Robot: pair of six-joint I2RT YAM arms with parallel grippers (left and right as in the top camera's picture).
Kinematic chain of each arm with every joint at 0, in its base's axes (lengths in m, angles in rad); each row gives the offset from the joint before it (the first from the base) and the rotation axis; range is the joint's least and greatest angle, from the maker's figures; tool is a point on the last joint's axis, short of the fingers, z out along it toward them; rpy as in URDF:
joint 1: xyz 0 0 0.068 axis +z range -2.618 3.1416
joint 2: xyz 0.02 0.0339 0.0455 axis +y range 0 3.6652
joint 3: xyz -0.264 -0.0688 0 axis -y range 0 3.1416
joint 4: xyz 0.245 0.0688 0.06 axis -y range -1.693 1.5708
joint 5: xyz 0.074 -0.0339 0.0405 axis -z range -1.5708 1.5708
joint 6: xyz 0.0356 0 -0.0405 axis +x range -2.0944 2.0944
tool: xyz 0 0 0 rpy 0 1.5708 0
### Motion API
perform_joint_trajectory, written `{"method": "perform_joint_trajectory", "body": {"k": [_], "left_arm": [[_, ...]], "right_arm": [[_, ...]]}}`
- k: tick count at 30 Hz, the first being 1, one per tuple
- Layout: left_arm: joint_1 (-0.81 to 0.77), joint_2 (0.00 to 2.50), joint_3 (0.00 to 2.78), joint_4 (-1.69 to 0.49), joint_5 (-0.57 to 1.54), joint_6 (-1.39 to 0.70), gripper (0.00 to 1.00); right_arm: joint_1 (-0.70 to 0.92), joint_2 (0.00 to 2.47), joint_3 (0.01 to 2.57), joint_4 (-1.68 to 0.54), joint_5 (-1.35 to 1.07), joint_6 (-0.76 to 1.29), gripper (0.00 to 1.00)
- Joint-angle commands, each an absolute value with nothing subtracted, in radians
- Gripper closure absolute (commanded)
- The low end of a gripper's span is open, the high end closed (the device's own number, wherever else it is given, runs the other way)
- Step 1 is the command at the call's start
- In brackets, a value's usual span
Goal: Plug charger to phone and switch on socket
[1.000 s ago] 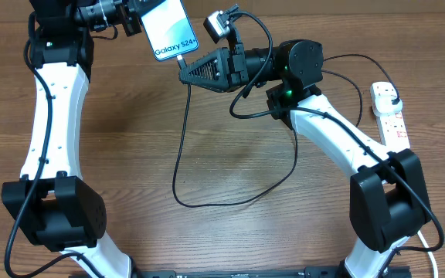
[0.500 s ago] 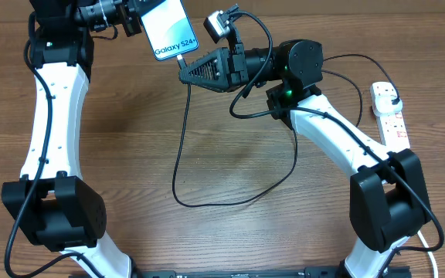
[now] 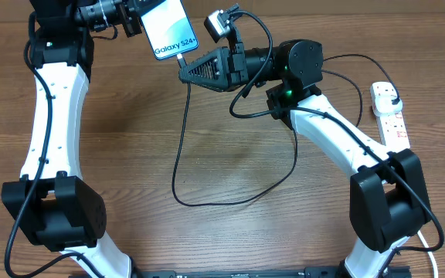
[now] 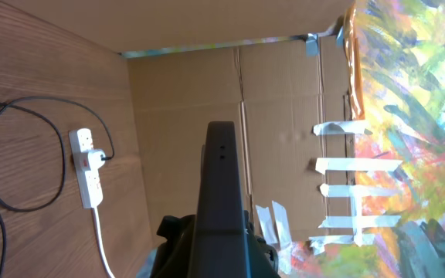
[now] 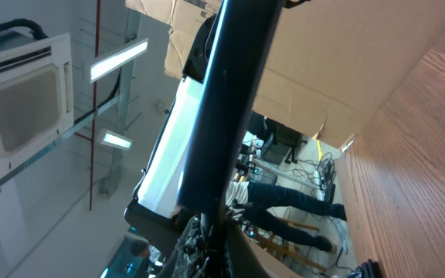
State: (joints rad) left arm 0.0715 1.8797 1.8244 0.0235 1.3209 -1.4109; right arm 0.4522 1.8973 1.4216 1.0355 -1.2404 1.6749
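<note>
The phone point(image 3: 167, 27), screen lit blue-white, is held tilted above the table's far left by my left gripper point(image 3: 135, 18), which is shut on its upper end. In the left wrist view it shows edge-on point(image 4: 221, 185). My right gripper point(image 3: 185, 73) is shut on the charger just below the phone's bottom edge, with the connector tip at the phone's port. The black charger cable point(image 3: 178, 154) hangs down, loops over the table and runs to its plug point(image 3: 392, 99) in the white socket point(image 3: 391, 123) at the far right. The right wrist view shows the phone edge-on point(image 5: 234, 85) above the jaws point(image 5: 207, 247).
The socket point(image 4: 88, 174) with its white cord also shows in the left wrist view, beside a cardboard wall point(image 4: 284, 100). The cable loop lies on the wooden table point(image 3: 130, 154) between the two arms. The socket's white cord trails off the front right edge.
</note>
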Motion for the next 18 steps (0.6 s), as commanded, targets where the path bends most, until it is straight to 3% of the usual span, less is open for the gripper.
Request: {"method": "perform_joint_trajectory", "body": {"k": [1,18], "left_arm": [[0.065,1.864,1.842,0.03,1.329,-1.421,0.96],[0.042,1.864,1.842,0.03,1.341,-1.344,0.96]], "right_arm": [[0.448,1.877,1.435,1.035,-1.209,1.672,0.96],[0.448,1.877,1.435,0.989,-1.187,1.664,0.96]]}}
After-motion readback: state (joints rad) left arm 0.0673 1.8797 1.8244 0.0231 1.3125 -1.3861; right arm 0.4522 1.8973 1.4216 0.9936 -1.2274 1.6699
